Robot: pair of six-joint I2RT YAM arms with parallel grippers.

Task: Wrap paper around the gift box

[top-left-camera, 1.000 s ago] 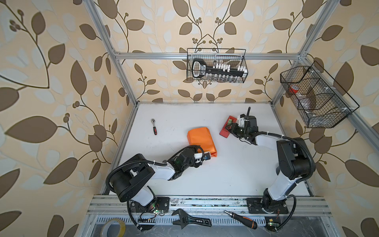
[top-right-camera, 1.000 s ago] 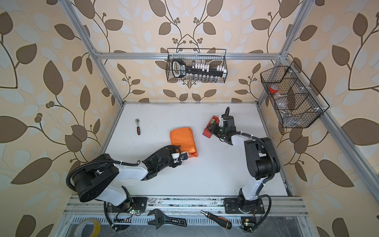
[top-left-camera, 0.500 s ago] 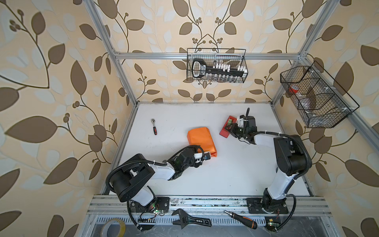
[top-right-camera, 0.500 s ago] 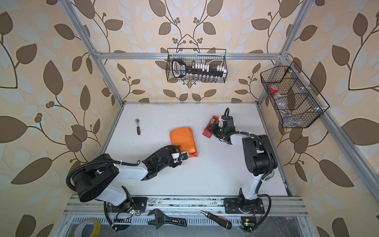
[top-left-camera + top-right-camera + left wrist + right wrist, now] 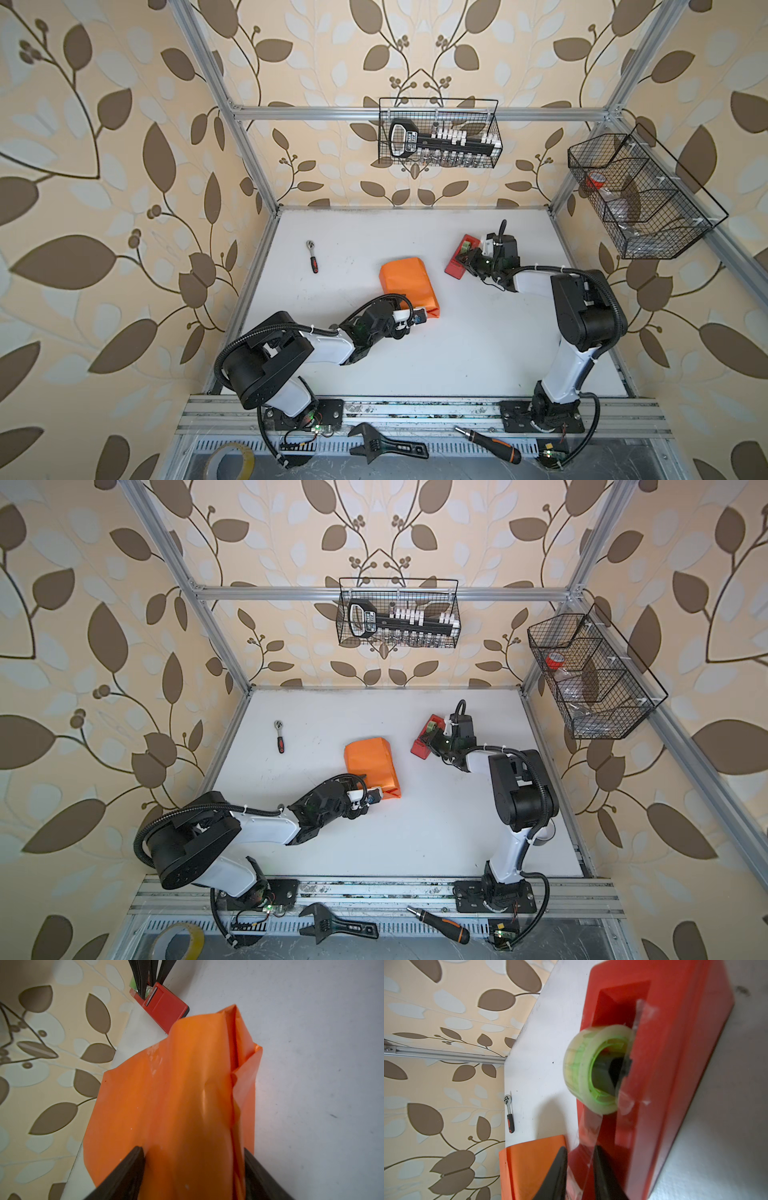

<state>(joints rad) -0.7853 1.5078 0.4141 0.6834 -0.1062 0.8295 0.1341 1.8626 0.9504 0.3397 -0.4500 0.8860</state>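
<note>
The paper (image 5: pixel 409 286), orange face out, is folded into a bundle in the middle of the table (image 5: pixel 478 353) in both top views. The gift box is hidden inside it. My left gripper (image 5: pixel 193 1153) is shut on the bundle's near end, one finger pressing each side (image 5: pixel 376 795). The red tape dispenser (image 5: pixel 455 268) sits right of the bundle. My right gripper (image 5: pixel 580 1153) is at its cutter end (image 5: pixel 467 261). A clear tape strip (image 5: pixel 588 1132) runs from the roll (image 5: pixel 583 1072) between the jaws, which stand a narrow gap apart.
A ratchet wrench (image 5: pixel 311 255) lies at the table's back left. Wire baskets hang on the back wall (image 5: pixel 438 133) and right wall (image 5: pixel 640 199). An adjustable wrench (image 5: pixel 386 446), a screwdriver (image 5: pixel 488 444) and a tape roll (image 5: pixel 230 461) lie below the front rail.
My right gripper's jaws have narrowed around the tape strip, and its arm has shifted slightly at the dispenser. The left arm and the bundle have not moved.
</note>
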